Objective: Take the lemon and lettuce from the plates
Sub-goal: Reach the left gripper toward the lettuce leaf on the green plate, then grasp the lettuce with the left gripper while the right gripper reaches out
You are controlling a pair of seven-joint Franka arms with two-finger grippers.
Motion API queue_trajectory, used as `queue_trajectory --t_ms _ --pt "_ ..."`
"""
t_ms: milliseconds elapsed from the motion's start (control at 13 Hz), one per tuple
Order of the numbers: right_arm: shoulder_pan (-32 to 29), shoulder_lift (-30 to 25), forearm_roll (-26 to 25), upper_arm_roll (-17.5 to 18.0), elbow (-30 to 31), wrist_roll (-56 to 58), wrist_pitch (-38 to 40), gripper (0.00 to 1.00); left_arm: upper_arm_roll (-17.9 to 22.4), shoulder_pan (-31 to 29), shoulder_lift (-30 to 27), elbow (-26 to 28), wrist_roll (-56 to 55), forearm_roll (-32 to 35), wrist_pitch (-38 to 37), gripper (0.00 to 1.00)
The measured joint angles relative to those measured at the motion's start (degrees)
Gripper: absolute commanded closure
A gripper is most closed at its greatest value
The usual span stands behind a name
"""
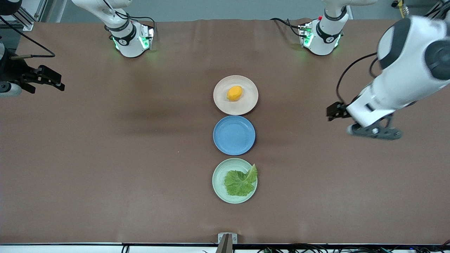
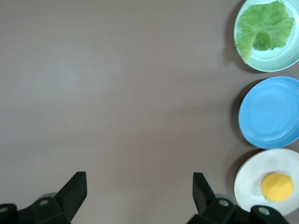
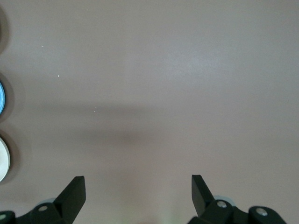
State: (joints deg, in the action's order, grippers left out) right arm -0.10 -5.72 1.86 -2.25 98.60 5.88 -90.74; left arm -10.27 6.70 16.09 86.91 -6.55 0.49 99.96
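Three plates sit in a row down the middle of the bench. The lemon lies on the beige plate, farthest from the front camera. The lettuce lies on the green plate, nearest it, with a blue plate between them. The left tool hangs wide open and empty over bare bench toward the left arm's end. The right tool, equally spread and empty, hangs over the right arm's end.
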Motion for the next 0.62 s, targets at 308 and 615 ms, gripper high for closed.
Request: queue_trajectory --t_ms 308,615 --pt "-0.09 0.16 -0.02 -0.24 -0.63 -0.08 0.03 0.00 -0.11 3.45 9.98 -0.58 -0.08 0.00 13.21 0.00" --pt "-0.15 7.41 0.00 -0.55 -1.96 -0.08 -0.70 0.00 -0.09 9.07 19.48 -4.49 -0.08 0.00 28.88 0.10"
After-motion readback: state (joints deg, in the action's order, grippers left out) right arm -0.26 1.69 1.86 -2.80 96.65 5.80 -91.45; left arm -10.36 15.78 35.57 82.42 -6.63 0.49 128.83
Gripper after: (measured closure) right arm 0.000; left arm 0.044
